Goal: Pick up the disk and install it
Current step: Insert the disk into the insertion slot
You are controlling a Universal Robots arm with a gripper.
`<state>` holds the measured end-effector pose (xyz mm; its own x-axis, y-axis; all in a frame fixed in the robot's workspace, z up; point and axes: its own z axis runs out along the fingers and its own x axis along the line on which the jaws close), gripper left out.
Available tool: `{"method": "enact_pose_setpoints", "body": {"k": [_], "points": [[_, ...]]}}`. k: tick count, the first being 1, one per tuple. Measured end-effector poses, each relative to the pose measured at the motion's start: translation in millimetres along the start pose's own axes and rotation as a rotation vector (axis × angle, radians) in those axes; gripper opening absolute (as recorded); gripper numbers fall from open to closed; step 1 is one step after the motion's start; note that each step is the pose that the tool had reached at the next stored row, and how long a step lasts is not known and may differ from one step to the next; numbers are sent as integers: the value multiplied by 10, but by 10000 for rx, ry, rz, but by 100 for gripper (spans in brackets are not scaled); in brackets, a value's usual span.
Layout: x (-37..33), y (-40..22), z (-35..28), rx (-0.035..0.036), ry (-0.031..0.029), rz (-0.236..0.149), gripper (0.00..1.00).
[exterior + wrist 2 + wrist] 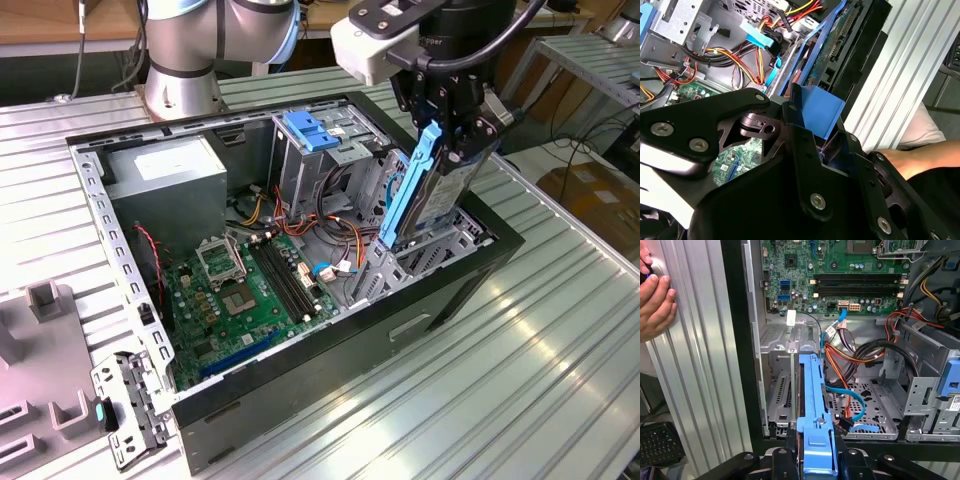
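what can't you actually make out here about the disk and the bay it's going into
1. Lower end of the disk: exterior view, sunk behind the walls of the bay; how far it is seated cannot be told.
2. Label of the disk: first wrist view, the disk is edge-on and its blue rail covers the face.
3. Where the hand meets the disk: second wrist view, the hand's own black body blocks it.
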<state>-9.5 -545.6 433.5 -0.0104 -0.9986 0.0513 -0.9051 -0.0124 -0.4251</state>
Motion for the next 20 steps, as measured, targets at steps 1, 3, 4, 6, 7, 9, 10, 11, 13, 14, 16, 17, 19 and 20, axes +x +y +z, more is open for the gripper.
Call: {"method": "enact_pose_setpoints", "body": {"k": [1,3,4,6,7,9,10,11,13,14,16,17,19,20], "points": [[-1,5,10,17,-1,1,37],[-2,13,27,45,-1,3,37],[-1,14,28,48,0,2,37],[-2,15,31,56,-1,3,37],[-2,16,32,66,-1,4,37],[-2,16,32,70,0,4,38],[-2,9,36,42,-2,4,45],[-4,-65,70,-297,-7,-14,45],[-7,-166,111,-774,-10,-39,18],[-7,-181,118,-858,-12,-43,18],[-8,-217,135,-1074,-15,-54,11],[-8,-251,151,-1238,-15,-57,11],[-9,-306,176,-1352,-12,-51,11],[-9,-330,187,-1392,-7,-42,11]]}}
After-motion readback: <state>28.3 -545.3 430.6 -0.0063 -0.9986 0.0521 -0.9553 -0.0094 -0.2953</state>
